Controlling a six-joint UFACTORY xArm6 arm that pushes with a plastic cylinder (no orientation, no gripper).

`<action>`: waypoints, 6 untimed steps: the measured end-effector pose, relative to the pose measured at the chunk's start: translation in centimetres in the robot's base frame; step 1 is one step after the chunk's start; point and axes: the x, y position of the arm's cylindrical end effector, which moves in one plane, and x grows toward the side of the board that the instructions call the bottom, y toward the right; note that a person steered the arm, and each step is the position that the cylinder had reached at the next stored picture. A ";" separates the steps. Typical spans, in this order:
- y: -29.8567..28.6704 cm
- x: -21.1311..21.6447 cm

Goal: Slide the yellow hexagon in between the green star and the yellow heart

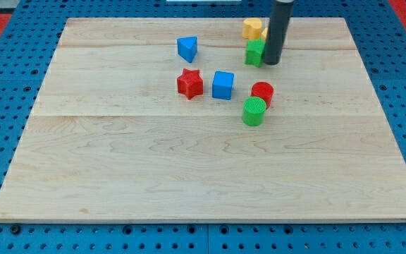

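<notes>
Right now my tip (271,63) rests on the wooden board (154,176) near the view's top, touching or nearly touching the right side of a green block (254,53) whose shape I cannot make out; as a bare dark rod, it has no jaws and holds nothing. Just above and left of my tip sits a yellow block (252,28), partly hidden by the rod, so whether it is the hexagon or the heart I cannot tell. Below my tip stand a red cylinder (262,92) and a ribbed green cylinder (254,111), touching. Left of them are a blue cube (223,85), a red star (189,83) and a blue triangle (187,48). All look like smooth plastic on pale grained planks.
</notes>
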 end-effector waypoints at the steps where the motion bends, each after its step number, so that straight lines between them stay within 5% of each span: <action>1: 2.5 0.9; 2: 8.3 -2.3; 5: -0.1 -5.3; 6: 1.0 -5.3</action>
